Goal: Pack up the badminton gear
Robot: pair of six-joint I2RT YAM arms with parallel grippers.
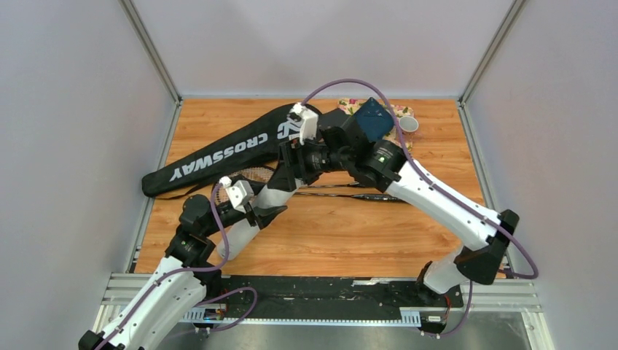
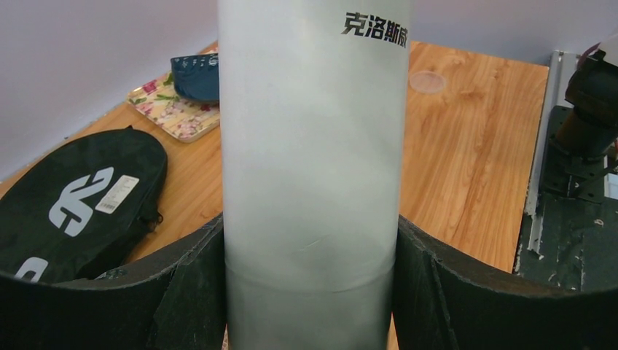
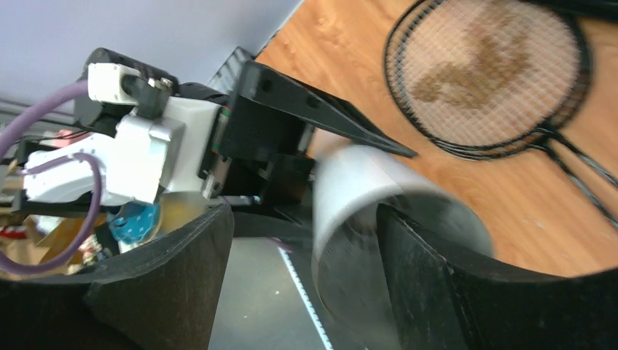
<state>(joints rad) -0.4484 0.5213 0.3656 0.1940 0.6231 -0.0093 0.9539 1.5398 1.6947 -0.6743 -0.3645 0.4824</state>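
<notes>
My left gripper (image 2: 310,240) is shut on the white tube (image 2: 313,146), one pad pressed against each side, and holds it tilted above the table (image 1: 280,191). My right gripper (image 3: 302,219) is open at the tube's open mouth (image 3: 350,175); its right finger (image 3: 415,277) overlaps the rim and nothing is held. Two black rackets (image 3: 484,73) lie on the wood just beyond, with their shafts (image 1: 342,191) running right. The black CROSSWAY cover (image 1: 218,153) lies at the back left and also appears in the left wrist view (image 2: 80,204). No shuttlecocks are visible.
A floral tray (image 2: 171,109) with a blue bowl (image 1: 373,119) sits at the back right, beside a small cup (image 1: 409,125). A clear round lid (image 2: 426,82) lies on the wood. Grey walls enclose the table on three sides.
</notes>
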